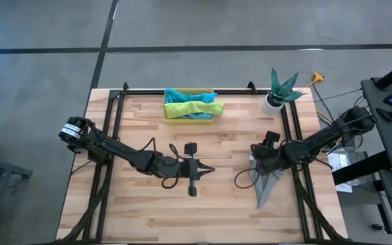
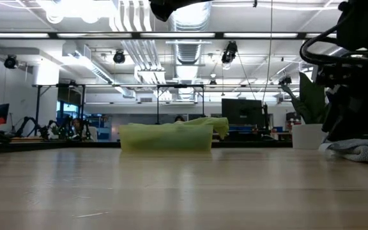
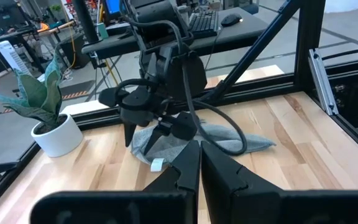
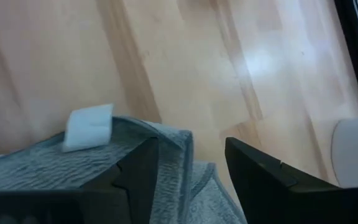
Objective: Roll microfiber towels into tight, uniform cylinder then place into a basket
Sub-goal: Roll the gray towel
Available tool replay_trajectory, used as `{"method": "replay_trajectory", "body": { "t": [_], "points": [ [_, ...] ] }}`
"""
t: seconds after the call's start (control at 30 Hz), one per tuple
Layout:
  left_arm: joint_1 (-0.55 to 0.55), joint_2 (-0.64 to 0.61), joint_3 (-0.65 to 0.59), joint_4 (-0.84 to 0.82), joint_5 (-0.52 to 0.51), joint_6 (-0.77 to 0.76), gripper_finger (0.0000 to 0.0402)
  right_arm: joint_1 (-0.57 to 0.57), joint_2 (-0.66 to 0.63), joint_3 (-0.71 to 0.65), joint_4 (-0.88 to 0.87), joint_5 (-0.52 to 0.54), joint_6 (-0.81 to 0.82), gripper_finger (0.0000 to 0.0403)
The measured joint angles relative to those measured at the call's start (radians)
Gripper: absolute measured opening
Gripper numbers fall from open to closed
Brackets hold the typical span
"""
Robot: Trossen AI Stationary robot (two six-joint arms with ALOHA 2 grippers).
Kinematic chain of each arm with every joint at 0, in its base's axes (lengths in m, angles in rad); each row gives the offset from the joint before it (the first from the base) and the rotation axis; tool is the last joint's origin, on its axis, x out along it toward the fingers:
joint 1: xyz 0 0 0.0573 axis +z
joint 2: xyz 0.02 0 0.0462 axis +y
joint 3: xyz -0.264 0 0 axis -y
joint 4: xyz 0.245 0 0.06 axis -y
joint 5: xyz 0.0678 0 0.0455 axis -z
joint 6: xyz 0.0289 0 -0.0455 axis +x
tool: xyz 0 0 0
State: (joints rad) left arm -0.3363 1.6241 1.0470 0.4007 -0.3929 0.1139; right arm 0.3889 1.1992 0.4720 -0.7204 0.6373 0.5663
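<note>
Right claw [image 4: 188, 165] is down on the grey towel [image 1: 264, 184] at the near right of the surface [image 1: 216, 218], fingers parted astride a fold, gripping nothing; left claw [image 1: 209, 169] hovers mid-surface, shut, empty; farther back, one basket [image 1: 189, 117] holds three towels: teal, blue, green.

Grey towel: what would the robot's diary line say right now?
right gripper: open over grey towel | left gripper: shut, waiting mid-table | basket: holds towels

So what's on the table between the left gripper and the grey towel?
Only bare wood. The high view shows nothing between the left gripper and the grey towel under the right gripper.
</note>
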Motion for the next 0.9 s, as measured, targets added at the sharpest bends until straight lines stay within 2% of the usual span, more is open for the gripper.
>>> {"method": "replay_trajectory", "body": {
  "t": [0.27, 0.43, 0.67, 0.9],
  "points": [
    [0.0, 0.0, 0.0, 0.0, 0.0, 0.0, 0.0, -0.01, 0.026, -0.003, 0.026, -0.005, -0.027, 0.0173],
    [0.0, 0.0, 0.0, 0.0, 0.0, 0.0, 0.0, -0.01, 0.089, -0.004, 0.098, -0.007, -0.12, 0.0173],
    [0.0, 0.0, 0.0, 0.0, 0.0, 0.0, 0.0, -0.01, 0.178, -0.001, 0.103, -0.001, -0.122, 0.017],
    [0.0, 0.0, 0.0, 0.0, 0.0, 0.0, 0.0, -0.01, 0.194, 0.02, 0.093, 0.008, -0.13, 0.0128]
  ]
}}
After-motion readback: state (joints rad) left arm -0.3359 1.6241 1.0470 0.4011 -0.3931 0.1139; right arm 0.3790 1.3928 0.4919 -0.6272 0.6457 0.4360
